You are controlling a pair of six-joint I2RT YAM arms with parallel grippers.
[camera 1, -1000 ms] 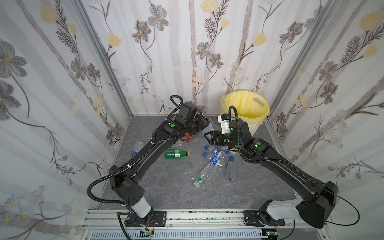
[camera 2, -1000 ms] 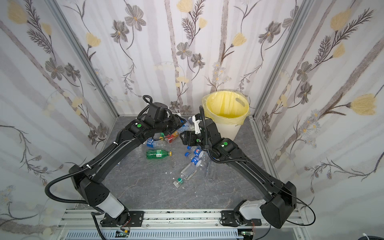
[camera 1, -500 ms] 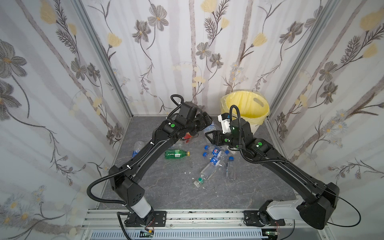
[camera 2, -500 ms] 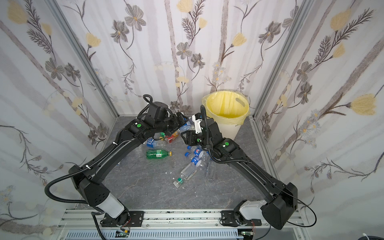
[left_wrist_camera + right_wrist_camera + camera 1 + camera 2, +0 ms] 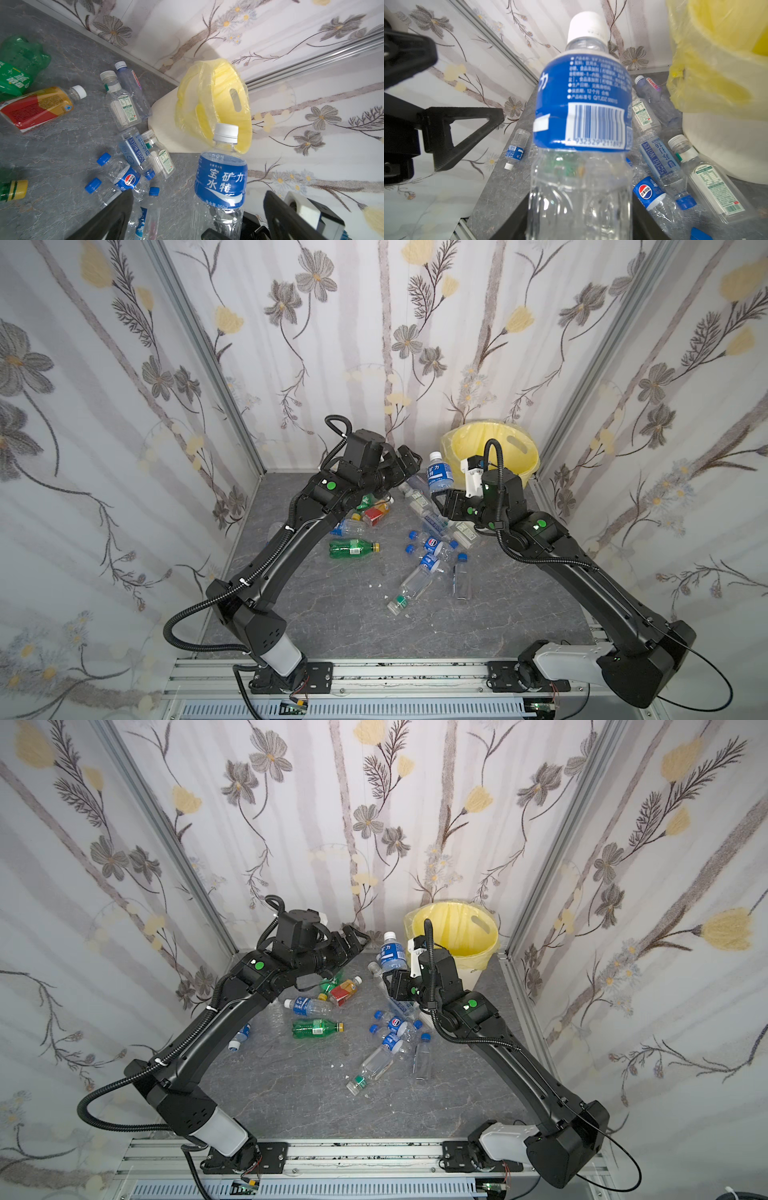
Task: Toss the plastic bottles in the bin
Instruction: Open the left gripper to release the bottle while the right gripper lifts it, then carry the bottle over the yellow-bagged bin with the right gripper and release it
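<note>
Grey floor (image 5: pixel 332 614) carries the bin (image 5: pixel 498 435) in the far right corner, with loose plastic bottles (image 5: pixel 432 547) strewn near it. Clamped low in the right gripper (image 5: pixel 441 497), a blue-labelled bottle (image 5: pixel 439 475) stands upright — probably ready for the bin — while the left gripper (image 5: pixel 409 467) hangs just left, jaws wide apart.

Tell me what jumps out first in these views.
A blue-labelled bottle stands upright in the right pincer, in mid-air beside the yellow-lined bin at the back. The left pincer gapes open next to it, and loose bottles litter the grey floor between the arms.
</note>
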